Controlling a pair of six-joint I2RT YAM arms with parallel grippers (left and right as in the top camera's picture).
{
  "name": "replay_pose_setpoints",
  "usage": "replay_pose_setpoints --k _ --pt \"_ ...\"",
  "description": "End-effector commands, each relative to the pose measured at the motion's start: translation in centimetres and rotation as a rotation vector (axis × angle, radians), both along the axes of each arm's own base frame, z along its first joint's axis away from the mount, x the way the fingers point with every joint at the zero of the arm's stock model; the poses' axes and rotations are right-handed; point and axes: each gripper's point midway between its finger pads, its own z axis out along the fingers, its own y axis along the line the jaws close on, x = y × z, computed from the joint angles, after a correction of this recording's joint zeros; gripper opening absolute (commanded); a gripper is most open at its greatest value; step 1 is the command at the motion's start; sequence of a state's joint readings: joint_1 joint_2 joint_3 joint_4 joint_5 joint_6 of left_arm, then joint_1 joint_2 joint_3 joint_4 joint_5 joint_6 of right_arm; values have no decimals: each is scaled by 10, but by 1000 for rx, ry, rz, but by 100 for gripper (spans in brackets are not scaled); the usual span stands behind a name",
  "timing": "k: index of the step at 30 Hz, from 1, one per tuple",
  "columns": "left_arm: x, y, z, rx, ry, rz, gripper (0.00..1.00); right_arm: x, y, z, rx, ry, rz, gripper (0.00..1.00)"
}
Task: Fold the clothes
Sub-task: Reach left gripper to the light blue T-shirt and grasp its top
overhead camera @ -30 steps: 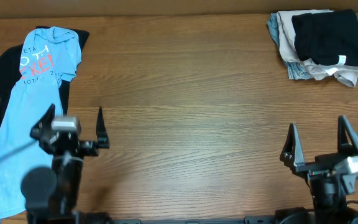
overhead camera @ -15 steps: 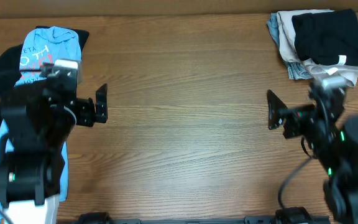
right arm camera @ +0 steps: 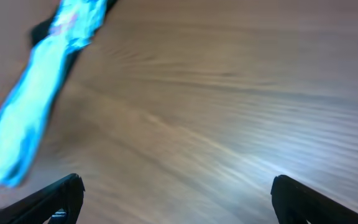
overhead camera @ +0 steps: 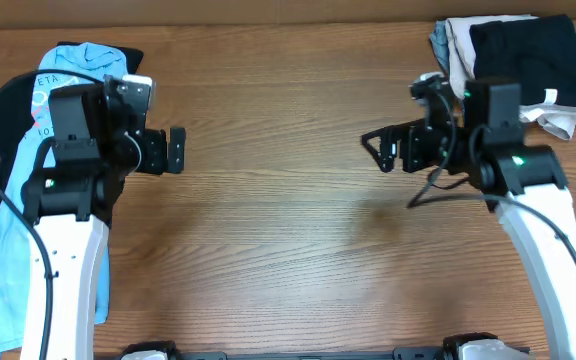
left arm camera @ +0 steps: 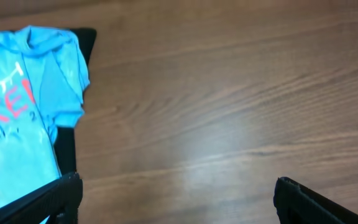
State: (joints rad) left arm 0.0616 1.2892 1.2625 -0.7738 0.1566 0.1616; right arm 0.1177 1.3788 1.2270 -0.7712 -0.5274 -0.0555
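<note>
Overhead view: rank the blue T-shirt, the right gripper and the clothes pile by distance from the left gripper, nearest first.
1. Blue T-shirt, on the left side, closest to the left gripper.
2. Right gripper, across the middle.
3. Clothes pile, top right corner.

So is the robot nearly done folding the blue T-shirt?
Barely started. The stacked pile in the corner may be finished ones. Nothing is in hand: the left claw and right claw hang open and empty. The blue T-shirt lies rumpled, not yet folded.
</note>
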Motion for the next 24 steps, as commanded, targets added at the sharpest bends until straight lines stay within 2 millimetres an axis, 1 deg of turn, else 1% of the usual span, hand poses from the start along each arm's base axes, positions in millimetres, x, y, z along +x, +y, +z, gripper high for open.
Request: replay_pose_setpoints --k 1,2,5,6,10,11,13,17,19,21,24 --pt "23 11 8 67 -68 -5 100 -2 28 14 162 17 133 100" --pt "31 19 10 84 -88 20 100 -1 28 11 161 25 131 100" --pt "52 46 15 126 -117 89 100 -1 27 8 156 36 128 89" --pt "58 53 14 134 -116 97 100 0 26 7 150 36 122 88" --pt "90 91 4 205 -81 122 92 4 20 1 107 37 89 82" --pt "98 102 -2 214 -62 148 91 4 19 0 96 41 80 81" --pt "112 113 -13 194 -40 171 91 3 16 -3 83 51 69 79" --pt "134 121 -44 180 16 181 90 1 12 -9 59 75 51 73" --pt "141 127 -63 189 51 191 88 -1 9 -13 41 93 37 70" --pt "144 135 -82 217 88 217 86 -3 7 -17 27 109 28 67" --pt "147 144 -104 256 129 232 84 -5 5 -19 20 122 23 65"
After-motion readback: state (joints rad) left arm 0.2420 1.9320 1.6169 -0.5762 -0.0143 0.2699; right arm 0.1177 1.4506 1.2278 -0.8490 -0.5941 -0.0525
